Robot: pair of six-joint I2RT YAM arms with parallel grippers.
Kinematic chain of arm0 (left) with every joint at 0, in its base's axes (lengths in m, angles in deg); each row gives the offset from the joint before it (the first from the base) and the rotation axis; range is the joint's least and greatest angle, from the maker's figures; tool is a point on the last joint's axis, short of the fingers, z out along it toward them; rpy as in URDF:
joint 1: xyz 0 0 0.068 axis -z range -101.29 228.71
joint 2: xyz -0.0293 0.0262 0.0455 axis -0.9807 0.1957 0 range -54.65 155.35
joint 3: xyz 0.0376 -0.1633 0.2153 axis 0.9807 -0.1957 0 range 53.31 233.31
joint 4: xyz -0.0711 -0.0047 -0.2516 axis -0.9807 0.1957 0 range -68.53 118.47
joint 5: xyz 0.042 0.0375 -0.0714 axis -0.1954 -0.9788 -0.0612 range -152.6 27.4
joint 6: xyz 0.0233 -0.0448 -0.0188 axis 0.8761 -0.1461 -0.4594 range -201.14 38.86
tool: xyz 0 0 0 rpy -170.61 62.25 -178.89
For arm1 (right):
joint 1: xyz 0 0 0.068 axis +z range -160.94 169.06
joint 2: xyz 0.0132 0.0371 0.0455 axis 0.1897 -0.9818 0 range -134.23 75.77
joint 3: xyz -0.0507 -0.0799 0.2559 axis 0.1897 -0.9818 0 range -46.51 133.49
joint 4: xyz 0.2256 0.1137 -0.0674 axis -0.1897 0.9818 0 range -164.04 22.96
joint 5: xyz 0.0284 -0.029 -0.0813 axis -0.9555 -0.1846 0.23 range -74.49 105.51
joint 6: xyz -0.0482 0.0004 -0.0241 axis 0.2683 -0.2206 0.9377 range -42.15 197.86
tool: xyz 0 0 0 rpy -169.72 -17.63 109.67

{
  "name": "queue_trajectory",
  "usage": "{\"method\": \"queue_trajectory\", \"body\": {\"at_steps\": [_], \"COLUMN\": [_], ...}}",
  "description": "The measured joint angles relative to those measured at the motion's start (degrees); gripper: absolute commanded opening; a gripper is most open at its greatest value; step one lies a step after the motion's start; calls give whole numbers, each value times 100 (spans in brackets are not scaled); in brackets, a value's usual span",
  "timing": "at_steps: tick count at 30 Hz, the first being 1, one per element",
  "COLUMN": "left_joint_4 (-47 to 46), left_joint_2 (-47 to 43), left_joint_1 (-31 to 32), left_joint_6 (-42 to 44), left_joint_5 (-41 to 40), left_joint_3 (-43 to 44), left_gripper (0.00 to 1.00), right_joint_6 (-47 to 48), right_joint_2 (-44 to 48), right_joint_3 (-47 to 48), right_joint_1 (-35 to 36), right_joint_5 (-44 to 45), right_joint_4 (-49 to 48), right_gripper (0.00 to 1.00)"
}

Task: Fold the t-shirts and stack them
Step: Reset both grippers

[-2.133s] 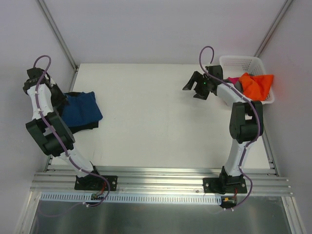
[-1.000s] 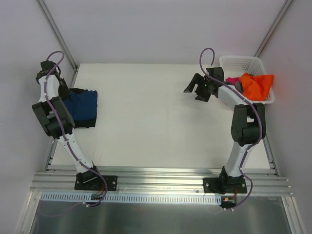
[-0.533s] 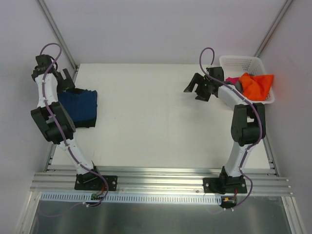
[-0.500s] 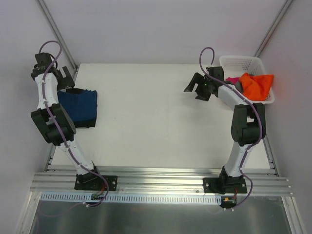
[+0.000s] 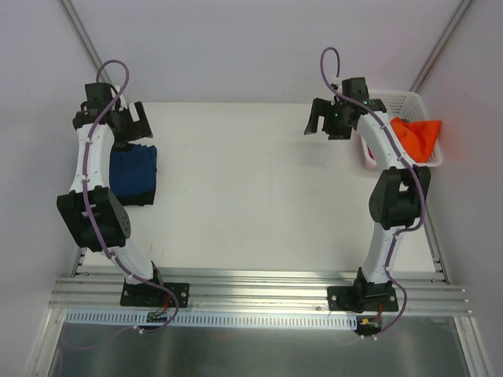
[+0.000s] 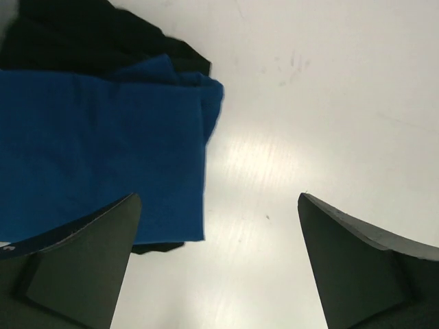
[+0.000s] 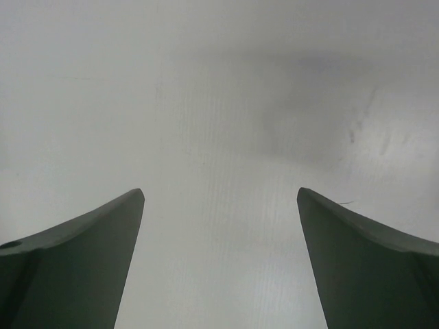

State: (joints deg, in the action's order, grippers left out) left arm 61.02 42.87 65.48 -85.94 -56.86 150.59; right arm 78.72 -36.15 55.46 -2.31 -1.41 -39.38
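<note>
A folded navy blue t-shirt (image 5: pixel 134 173) lies at the table's left side on top of a black t-shirt (image 5: pixel 130 202). In the left wrist view the navy shirt (image 6: pixel 96 144) covers most of the black one (image 6: pixel 75 34). My left gripper (image 5: pixel 130 118) (image 6: pixel 217 200) hangs open above the stack's far right corner, holding nothing. An orange t-shirt (image 5: pixel 416 136) and a bit of magenta cloth (image 5: pixel 367 154) sit in the white basket (image 5: pixel 395 97). My right gripper (image 5: pixel 324 123) (image 7: pixel 219 193) is open over bare table, just left of the basket.
The white table top (image 5: pixel 251 188) runs between the two arms. The basket stands at the far right corner, partly hidden by my right forearm. Slanted frame posts rise at both far corners, and an aluminium rail runs along the near edge.
My left gripper opened, let go of the navy shirt and moved up and to the right. My right gripper swung towards the far edge, beside the basket.
</note>
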Motion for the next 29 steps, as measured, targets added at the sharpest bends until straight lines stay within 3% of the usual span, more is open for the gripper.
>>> {"method": "queue_trajectory", "body": {"at_steps": [3,8,17,23,29], "left_joint_4": [164,168,-13,-85,-107], "left_joint_2": [2,66,533,503,251], "left_joint_1": [-37,114,802,1241,1637], "left_joint_6": [-249,-520,-922,-964,-866], "left_joint_5": [610,1202,1646,1696,1665], "left_joint_3": [-271,-98,1073,872,326], "left_gripper": [99,99,99,99,99], "right_joint_6": [310,601,962,1054,1075], "right_joint_2": [-280,-17,1773,3132,3464], "right_joint_3": [1051,1067,188,-680,-1545], "right_joint_1": [-46,-214,-236,-236,-251], "right_joint_5": [634,1620,2455,2616,2708], "right_joint_4": [922,1784,2107,2177,2131], "right_gripper": [97,97,97,97,97]}}
